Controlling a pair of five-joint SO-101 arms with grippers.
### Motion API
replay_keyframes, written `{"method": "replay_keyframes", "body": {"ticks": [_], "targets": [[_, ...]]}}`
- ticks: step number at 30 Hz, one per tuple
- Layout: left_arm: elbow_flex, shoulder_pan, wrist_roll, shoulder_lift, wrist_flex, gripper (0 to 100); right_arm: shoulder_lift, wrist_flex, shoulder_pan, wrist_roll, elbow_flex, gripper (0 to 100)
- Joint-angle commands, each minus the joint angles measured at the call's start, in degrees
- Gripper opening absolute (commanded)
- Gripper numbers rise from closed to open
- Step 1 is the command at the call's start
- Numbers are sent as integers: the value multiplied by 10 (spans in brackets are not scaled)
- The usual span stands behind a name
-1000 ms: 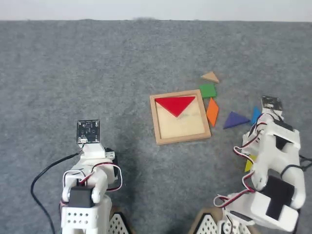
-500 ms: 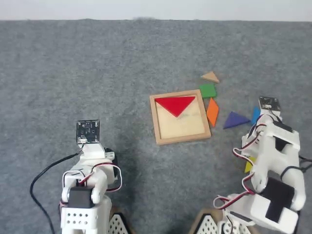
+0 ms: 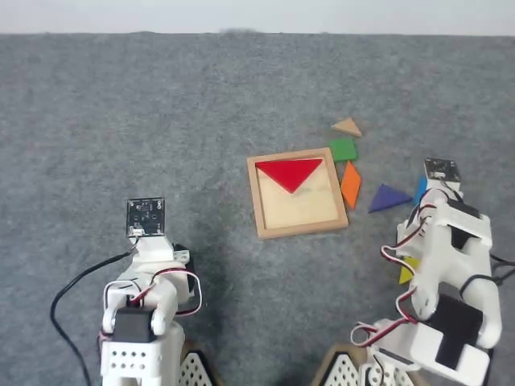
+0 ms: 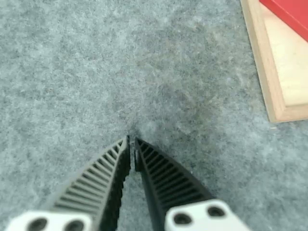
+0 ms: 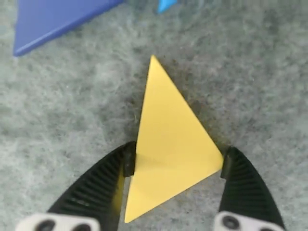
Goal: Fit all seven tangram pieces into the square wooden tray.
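Felt (image 5: 72, 96) bears a flat yellow triangle (image 5: 168, 139) clasped by the ribbed right pincer (image 5: 175, 161); left pincer (image 4: 131, 140) closed.

My left tool (image 4: 131, 140) hangs closed, well left of the wooden tray (image 3: 261, 205). My right tool (image 5: 175, 161), right of the tray, clamps the yellow triangle (image 5: 166, 125).

There are 7 tangram pieces (image 3: 288, 172), 1 square wooden tray (image 3: 303, 230) and 2 arms (image 3: 149, 297).
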Motion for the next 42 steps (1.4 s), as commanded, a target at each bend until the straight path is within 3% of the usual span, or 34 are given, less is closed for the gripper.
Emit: {"method": "replay_keyframes", "body": {"ticks": [1,16,23,29,42], "targets": [[-7,-4,-6,-11,1,14,-39,18,-28,-24,-4,213],[-7,-4,-6,-11,1,14,-244,144,-190,-93,-4,214],[-7,-4,-6,-11,1,14,-232,106,-66,-91,-4,329],[-7,-4,-6,-11,1,14,-113,44,-57,-83,-19,331],[-7,-4,-6,-11,1,14,116,39,-19,-59,-145,332]]}}
